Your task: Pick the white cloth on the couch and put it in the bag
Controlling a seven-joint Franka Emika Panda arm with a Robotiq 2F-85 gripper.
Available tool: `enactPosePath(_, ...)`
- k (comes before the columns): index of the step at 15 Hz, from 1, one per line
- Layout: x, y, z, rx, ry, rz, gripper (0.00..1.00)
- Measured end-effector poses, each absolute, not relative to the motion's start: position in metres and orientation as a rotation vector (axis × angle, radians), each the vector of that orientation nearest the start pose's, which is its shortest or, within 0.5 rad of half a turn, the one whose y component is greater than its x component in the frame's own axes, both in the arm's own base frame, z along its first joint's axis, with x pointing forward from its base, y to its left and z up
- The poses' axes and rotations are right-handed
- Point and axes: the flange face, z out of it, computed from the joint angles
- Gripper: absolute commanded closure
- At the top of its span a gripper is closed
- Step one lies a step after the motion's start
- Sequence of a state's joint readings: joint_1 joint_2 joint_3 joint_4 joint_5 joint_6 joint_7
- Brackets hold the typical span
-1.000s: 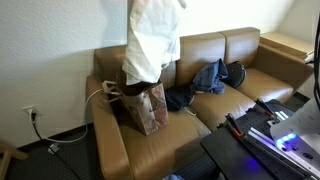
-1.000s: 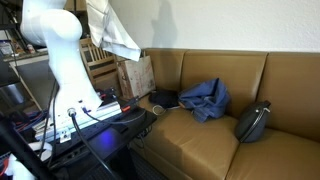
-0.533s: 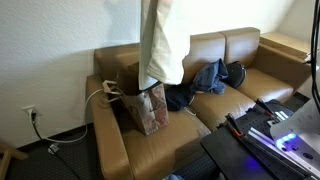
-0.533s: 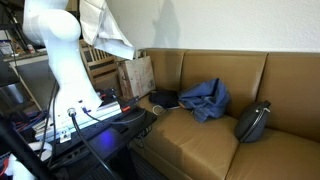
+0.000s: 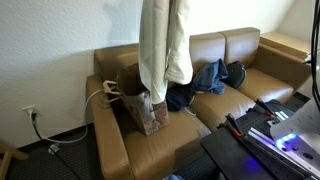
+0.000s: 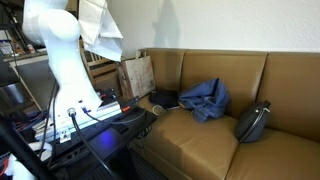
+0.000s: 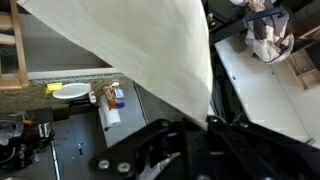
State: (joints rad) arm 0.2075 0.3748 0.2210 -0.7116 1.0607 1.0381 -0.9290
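My hand [image 7: 205, 125], clamped on the white cloth [image 5: 165, 40], dangles it beside the paper bag [image 5: 148, 108] on the couch [image 5: 240, 55], apparently to feed its lower end in first.

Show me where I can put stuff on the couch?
Bare couch seat: in front of the blue garment and dark round bag, and past that bag. Crowded: around the paper bag, under the hanging white cloth.

One white cloth [image 5: 165, 45], one couch [image 5: 250, 85], one paper bag [image 5: 150, 118], one blue garment [image 6: 205, 98], one dark round bag [image 6: 252, 122].
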Motion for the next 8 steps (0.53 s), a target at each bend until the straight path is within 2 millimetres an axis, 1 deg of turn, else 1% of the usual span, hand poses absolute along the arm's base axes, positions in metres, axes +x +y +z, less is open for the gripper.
enactPosePath(4, 0.468, 0.293, 0.807, -1.259, -1.772, -0.287, 0.99)
enactPosePath(6, 0.467, 0.291, 0.814, -1.254, -1.782, -0.341, 0.99)
enactPosePath(8, 0.465, 0.287, 0.828, -1.264, -1.784, -0.42, 0.99)
